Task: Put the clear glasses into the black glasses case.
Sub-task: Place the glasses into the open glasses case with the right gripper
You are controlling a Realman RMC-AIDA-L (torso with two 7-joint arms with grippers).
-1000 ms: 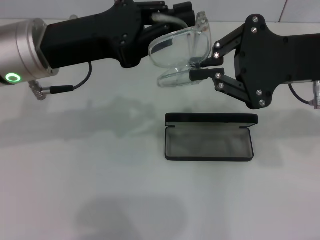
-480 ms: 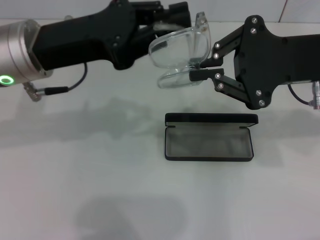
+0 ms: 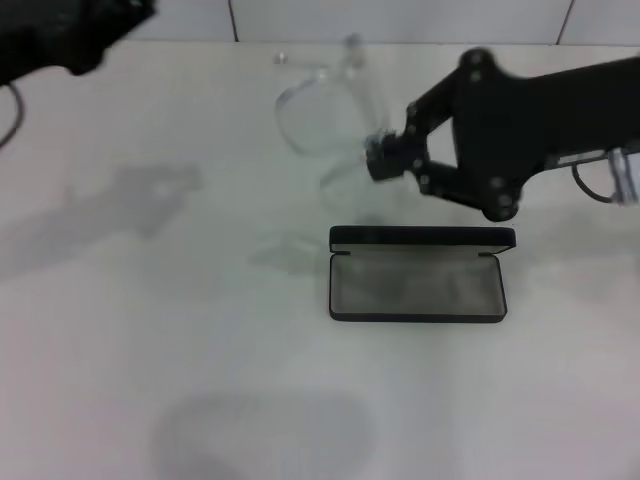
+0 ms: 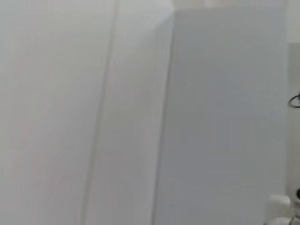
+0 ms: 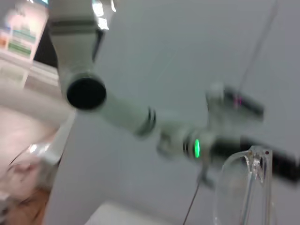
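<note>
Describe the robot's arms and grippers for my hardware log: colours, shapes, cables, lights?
The right gripper is matte black, with flat linkage plates joined by small silver screws, and a thin black cable loops near its wrist. Only a black corner of the left arm shows in the head view. From the right wrist, that arm looks light grey and tubular with a green light ring.

- We see the clear glasses (image 3: 325,125) as transparent, glossy plastic.
- The black glasses case (image 3: 418,275) looks like a smooth black hard shell with a dull grey lining.
- The right claw (image 3: 385,160) shows matt black links with small bright metal screws.
- The table (image 3: 200,380) reads as smooth, matt white.
</note>
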